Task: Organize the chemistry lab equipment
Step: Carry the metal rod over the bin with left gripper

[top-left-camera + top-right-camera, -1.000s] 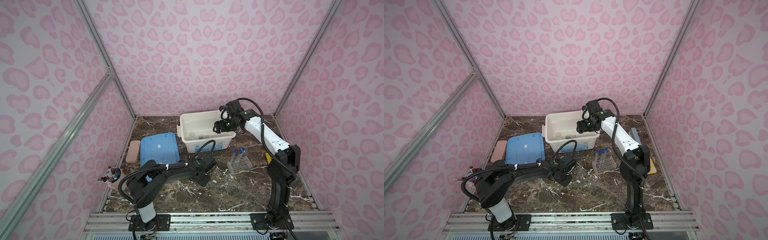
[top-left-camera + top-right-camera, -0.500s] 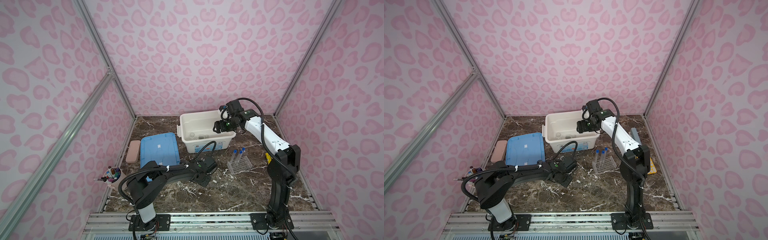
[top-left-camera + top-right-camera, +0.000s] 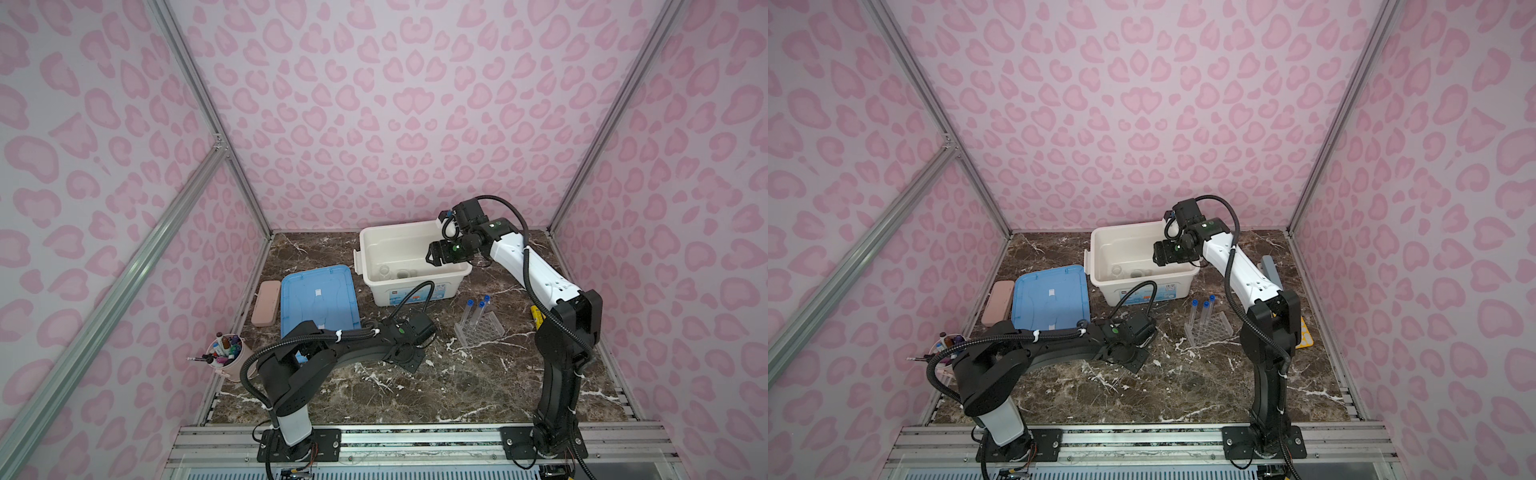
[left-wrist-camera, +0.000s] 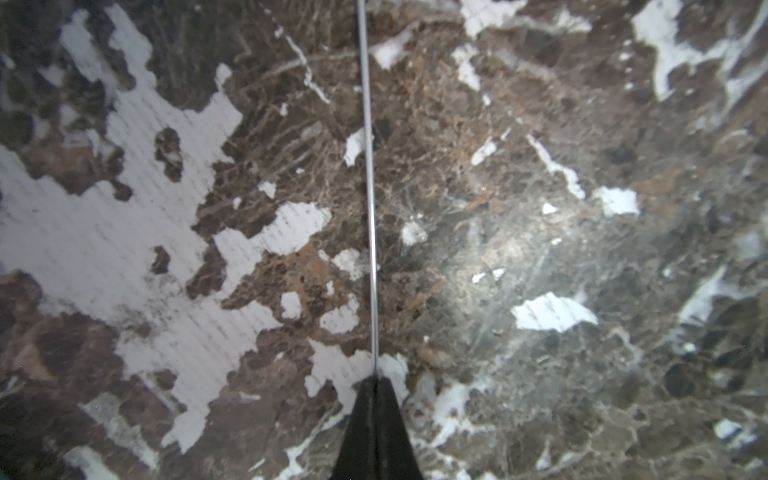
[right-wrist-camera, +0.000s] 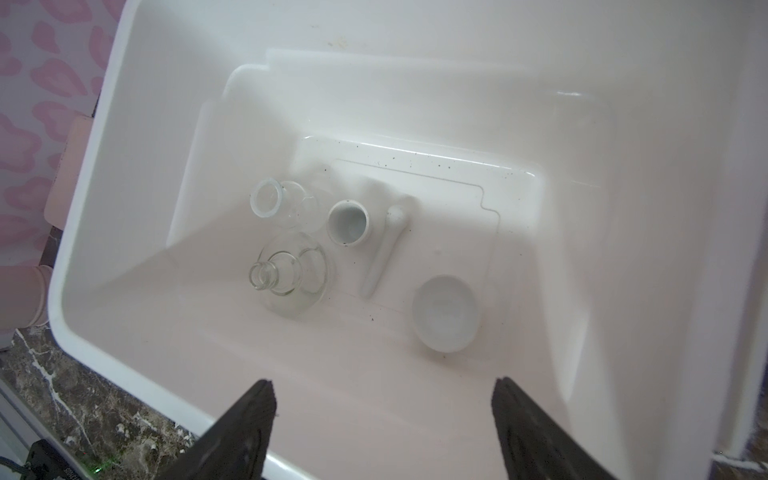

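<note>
The left claw (image 4: 376,380) is pressed together on a thin rod (image 4: 368,166). The rod runs from the tips out across the brown marble worktop (image 4: 561,187) and is cut off at the frame edge. Whether it lies on the surface or hangs just above it cannot be told. In both top views this claw is hidden under its own wrist, low over the middle of the worktop on the near side of the white bin (image 3: 415,291), and the rod is too thin to make out there.

The right claw (image 5: 382,382) hangs over the right end of the bin, fingers wide apart with nothing between them. On the bin floor below sit a clear flask (image 5: 291,276), a clear beaker (image 5: 278,203) whose pose is hard to read through the glass, a small white cup (image 5: 348,222), a pestle (image 5: 384,253) lying flat just beside the cup, and a white dish (image 5: 446,311).

Three blue-capped test tubes (image 3: 476,309) stand in the clear rack (image 3: 482,330), near the bin on its near right. A blue lid (image 3: 318,299) lies left of the bin, a pink case (image 3: 266,303) beside it and a pink cup of pens (image 3: 226,353) at the near left edge. The yellow calculator (image 3: 1305,332) is mostly hidden behind the right arm
</note>
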Controlling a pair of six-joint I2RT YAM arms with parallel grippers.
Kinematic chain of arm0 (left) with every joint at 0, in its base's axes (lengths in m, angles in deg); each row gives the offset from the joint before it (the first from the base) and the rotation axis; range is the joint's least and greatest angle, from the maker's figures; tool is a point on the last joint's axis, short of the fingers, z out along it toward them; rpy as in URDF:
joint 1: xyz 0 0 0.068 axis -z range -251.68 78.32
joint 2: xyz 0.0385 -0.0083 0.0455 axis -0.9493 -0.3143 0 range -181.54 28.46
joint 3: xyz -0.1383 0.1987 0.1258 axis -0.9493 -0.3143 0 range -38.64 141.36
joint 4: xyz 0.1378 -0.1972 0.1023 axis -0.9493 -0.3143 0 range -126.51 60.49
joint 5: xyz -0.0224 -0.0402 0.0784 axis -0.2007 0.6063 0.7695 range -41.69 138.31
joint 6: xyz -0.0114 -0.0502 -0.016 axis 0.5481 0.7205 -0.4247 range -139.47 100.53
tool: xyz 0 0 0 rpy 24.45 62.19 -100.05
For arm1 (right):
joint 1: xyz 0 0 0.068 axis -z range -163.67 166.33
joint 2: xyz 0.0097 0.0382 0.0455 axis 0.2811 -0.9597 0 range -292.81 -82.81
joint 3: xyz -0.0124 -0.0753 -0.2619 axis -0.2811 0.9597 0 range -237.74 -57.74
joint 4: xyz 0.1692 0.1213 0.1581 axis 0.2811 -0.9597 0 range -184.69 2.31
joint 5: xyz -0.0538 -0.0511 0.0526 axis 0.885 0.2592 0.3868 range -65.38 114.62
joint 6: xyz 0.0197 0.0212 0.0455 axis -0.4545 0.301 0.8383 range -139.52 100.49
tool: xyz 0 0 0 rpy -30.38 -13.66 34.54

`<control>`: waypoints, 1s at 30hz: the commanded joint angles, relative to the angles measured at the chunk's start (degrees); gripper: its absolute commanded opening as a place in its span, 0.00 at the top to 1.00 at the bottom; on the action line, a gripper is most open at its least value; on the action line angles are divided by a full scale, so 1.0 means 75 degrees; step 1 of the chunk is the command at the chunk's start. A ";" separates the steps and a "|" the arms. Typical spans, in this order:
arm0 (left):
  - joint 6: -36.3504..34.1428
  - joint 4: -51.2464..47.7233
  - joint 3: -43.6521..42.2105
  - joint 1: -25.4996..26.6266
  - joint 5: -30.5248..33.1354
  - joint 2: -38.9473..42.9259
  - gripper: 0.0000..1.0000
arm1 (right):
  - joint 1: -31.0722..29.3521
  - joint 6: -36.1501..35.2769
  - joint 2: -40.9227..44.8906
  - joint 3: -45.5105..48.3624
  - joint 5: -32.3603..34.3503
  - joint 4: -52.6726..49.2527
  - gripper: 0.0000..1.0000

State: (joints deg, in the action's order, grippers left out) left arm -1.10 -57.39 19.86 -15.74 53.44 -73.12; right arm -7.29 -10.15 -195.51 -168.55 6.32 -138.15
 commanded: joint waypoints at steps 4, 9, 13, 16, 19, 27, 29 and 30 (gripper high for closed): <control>-0.0119 -0.0567 0.0047 0.0006 -0.0313 0.0281 0.97 | 0.0008 0.0095 0.0207 0.0037 -0.0213 0.0407 0.16; -0.0319 -0.0972 0.0324 0.0006 -0.0292 0.0724 0.97 | 0.0032 0.0089 0.0377 0.0049 -0.0171 0.0503 0.16; -0.0502 -0.1414 0.0642 0.0006 -0.0141 0.1109 0.97 | 0.0130 0.0069 0.0570 0.0146 -0.0056 0.0579 0.16; -0.0605 -0.1581 0.0841 0.0006 -0.0067 0.1422 0.97 | 0.0259 0.0095 0.0725 0.0281 -0.0033 0.0691 0.16; -0.0685 -0.1774 0.1087 -0.0007 0.0037 0.1661 0.97 | 0.0398 0.0146 0.0918 0.0499 0.0014 0.0868 0.16; -0.1077 -0.2026 0.1523 -0.0379 -0.0002 0.2369 0.97 | 0.0674 0.0168 0.1609 0.1220 0.0253 0.1274 0.15; -0.1251 -0.2131 0.1657 -0.0555 -0.0073 0.2527 0.97 | 0.0788 0.0179 0.1804 0.1454 0.0270 0.1424 0.15; -0.1389 -0.2194 0.1758 -0.0624 -0.0075 0.2590 0.97 | 0.0872 0.0192 0.1902 0.1562 0.0272 0.1475 0.15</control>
State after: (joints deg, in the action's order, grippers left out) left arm -8.64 -71.93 31.47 -19.54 53.20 -55.02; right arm -1.65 -9.01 -182.22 -158.23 7.06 -129.69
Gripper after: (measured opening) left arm 0.049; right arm 0.847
